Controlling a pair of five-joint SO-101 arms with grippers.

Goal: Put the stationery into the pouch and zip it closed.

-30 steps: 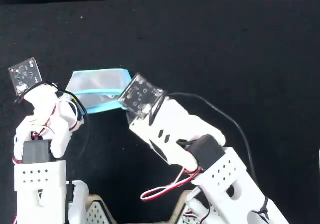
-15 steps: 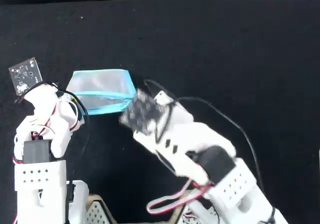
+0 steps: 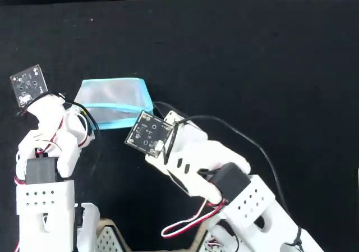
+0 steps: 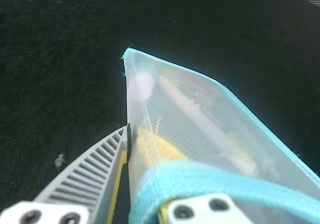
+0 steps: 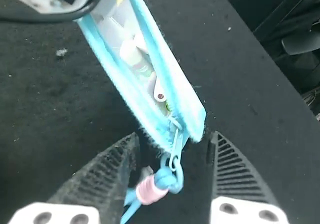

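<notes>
Translucent blue-edged pouch (image 3: 115, 102) is held at one end, clamped in the left gripper (image 4: 131, 151). Right gripper (image 5: 173, 135) jaws are spread apart, with the zipper pull (image 5: 173, 156) hanging between them. Stationery (image 5: 134, 54) is seen inside.

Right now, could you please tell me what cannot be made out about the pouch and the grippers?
Stationery: left wrist view, blurred behind the pouch mesh; kinds unclear.
Zip: right wrist view, far end cut off by the frame edge.
Right gripper: high view, hidden under its own camera board.
</notes>
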